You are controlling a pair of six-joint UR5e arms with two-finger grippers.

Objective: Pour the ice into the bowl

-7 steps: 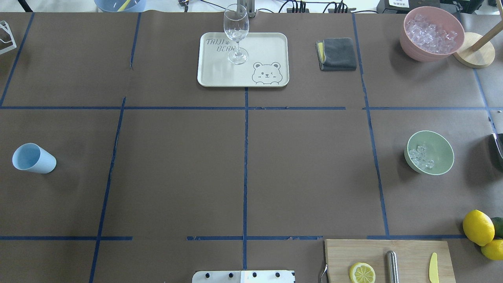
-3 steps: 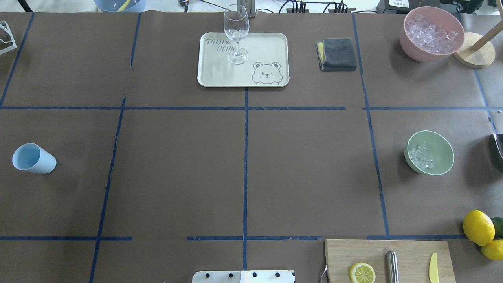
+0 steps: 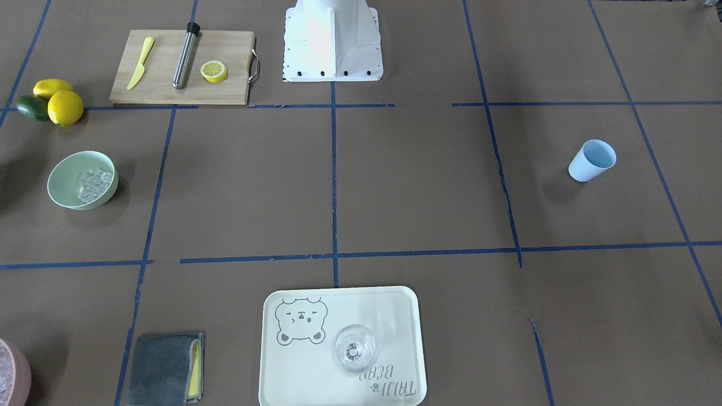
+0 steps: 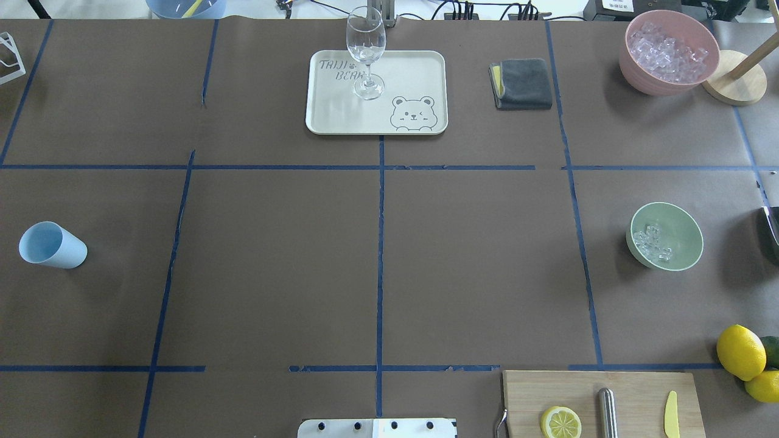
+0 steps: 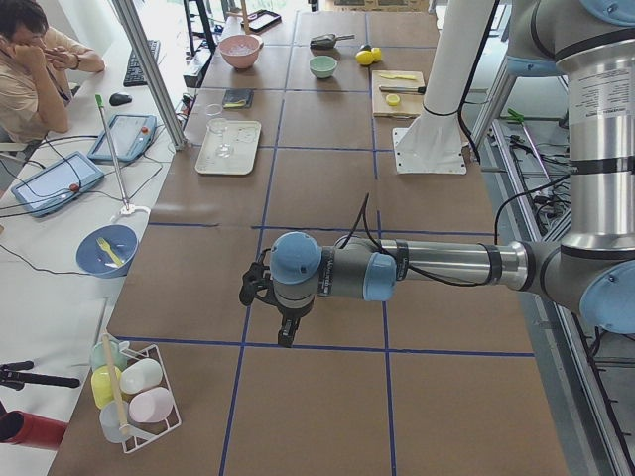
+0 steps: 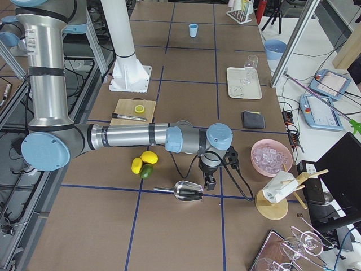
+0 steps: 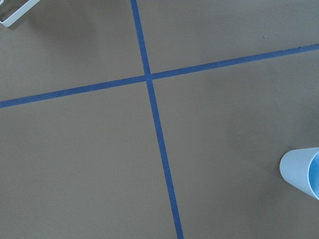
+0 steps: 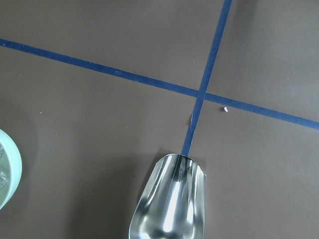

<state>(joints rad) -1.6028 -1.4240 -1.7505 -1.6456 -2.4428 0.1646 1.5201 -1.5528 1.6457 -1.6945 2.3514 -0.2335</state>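
- bowl (image 4: 664, 236): pale mint green, upright on the brown table cover, on the robot's right side, well apart from the centre tape cross.
- ice (image 4: 652, 242): small cluster of clear cubes inside the bowl, gathered against one side of its floor.
- pink container (image 4: 668, 52): far right corner, heaped with clear cubes, beside a round wooden base.
- metal scoop (image 6: 188, 191): lies on the table past the bowl towards the right end. its open mouth shows at the bottom of the right wrist view, just short of a tape crossing.
- right gripper (image 6: 210, 182): hangs well above the table, near the scoop. whether its fingers are parted or closed cannot be told, but it does not touch the scoop.
- left gripper (image 5: 286, 332): points down over bare table near a tape line at the left end. finger state cannot be told.
- blue cup (image 4: 52, 245): stands upright, left side of the table.
- tray (image 4: 414, 73): cream, bear print, far centre, carrying an upright stemmed glass (image 4: 366, 48).
- grey cloth (image 4: 523, 84): folded, right of the tray.
- cutting board (image 4: 633, 389): near right, bearing a lemon half (image 4: 560, 422). whole lemons (image 4: 740, 351) beside it.
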